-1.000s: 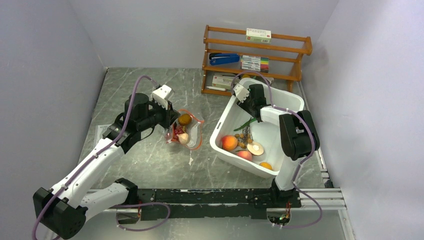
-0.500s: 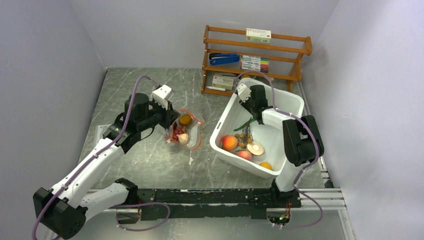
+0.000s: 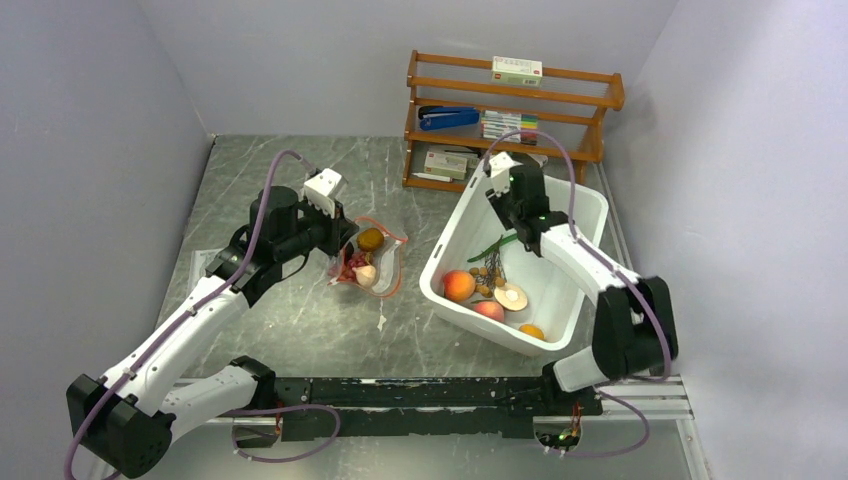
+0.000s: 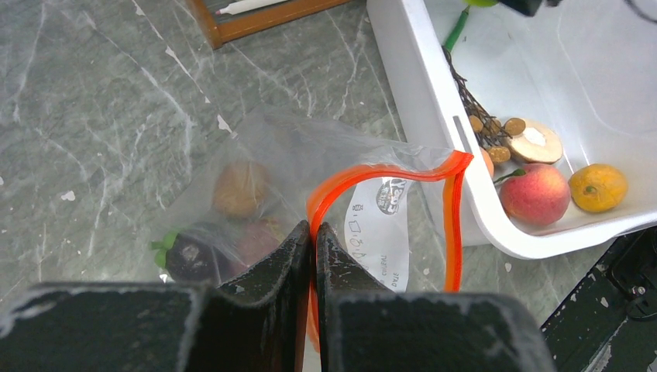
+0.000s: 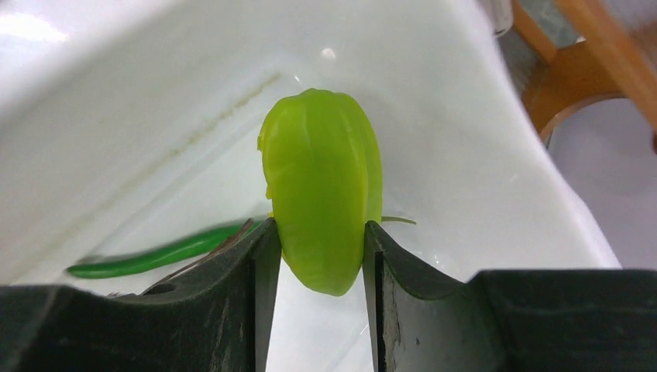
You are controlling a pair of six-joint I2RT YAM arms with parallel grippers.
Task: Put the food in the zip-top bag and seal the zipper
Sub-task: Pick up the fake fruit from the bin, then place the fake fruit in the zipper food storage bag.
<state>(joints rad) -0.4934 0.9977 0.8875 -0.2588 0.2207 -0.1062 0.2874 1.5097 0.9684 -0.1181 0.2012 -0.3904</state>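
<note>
The clear zip-top bag (image 3: 378, 262) lies on the table left of the white bin (image 3: 452, 228), with its mouth open. My left gripper (image 3: 341, 246) is shut on its red-orange zipper (image 4: 387, 172) at the near corner (image 4: 314, 232). Inside the bag are a brown round piece (image 4: 239, 188), a dark purple piece (image 4: 186, 256) and a pale bulb (image 3: 367, 275). My right gripper (image 3: 527, 222) is over the back of the bin, shut on a lime-green ribbed fruit (image 5: 321, 198). A thin green pod (image 5: 155, 258), a brown berry cluster (image 4: 492, 128), a peach (image 4: 534, 194) and an orange fruit (image 4: 597, 187) lie in the bin.
A wooden rack (image 3: 600, 102) with a blue stapler, markers and a box stands at the back, just behind the bin. Grey walls close in on the left, back and right. A small white scrap (image 3: 381, 322) lies on the table in front of the bag.
My right arm's elbow has swung out to the right, and its gripper has shifted slightly right and back over the bin. The left arm and the bag have not moved.
</note>
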